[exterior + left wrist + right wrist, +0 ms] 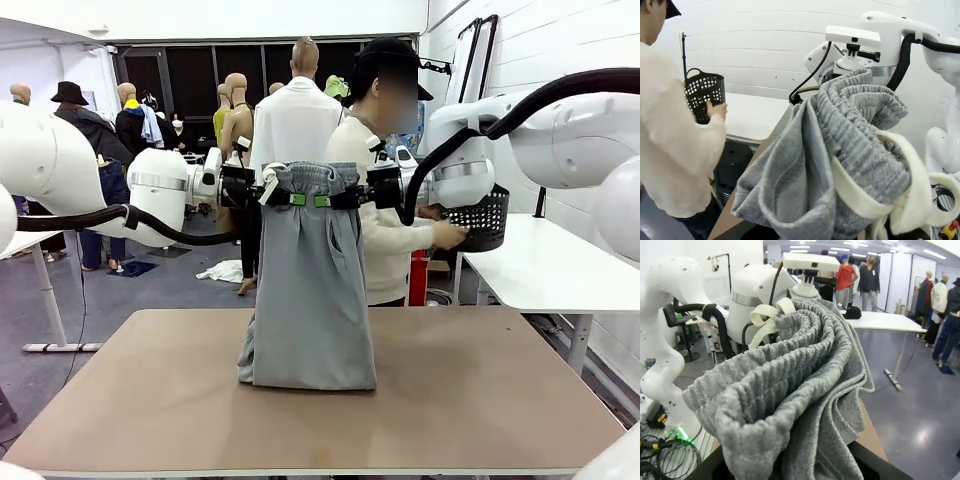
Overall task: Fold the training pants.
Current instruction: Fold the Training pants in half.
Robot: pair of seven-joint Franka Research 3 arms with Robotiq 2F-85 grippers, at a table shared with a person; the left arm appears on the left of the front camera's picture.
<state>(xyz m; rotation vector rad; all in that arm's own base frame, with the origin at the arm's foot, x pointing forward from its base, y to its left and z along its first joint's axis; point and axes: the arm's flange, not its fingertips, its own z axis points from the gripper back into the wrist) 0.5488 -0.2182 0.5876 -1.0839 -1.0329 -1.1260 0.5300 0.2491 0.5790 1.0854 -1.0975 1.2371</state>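
The light grey training pants (pixel 310 290) hang upright over the middle of the brown table (pixel 480 400), their lower end resting on it. My left gripper (pixel 292 199) and right gripper (pixel 328 200) hold the gathered waistband from either side, both shut on it, green pads nearly meeting. In the left wrist view the bunched waistband (pixel 850 145) with its cream drawstring (pixel 920 200) covers my fingers. Ribbed grey fabric (pixel 790 390) covers the fingers in the right wrist view too.
A person in a cream top (pixel 385 230) stands behind the pants at the far side, a hand on a black perforated basket (pixel 482 218) on the white side table (pixel 530 270) at right.
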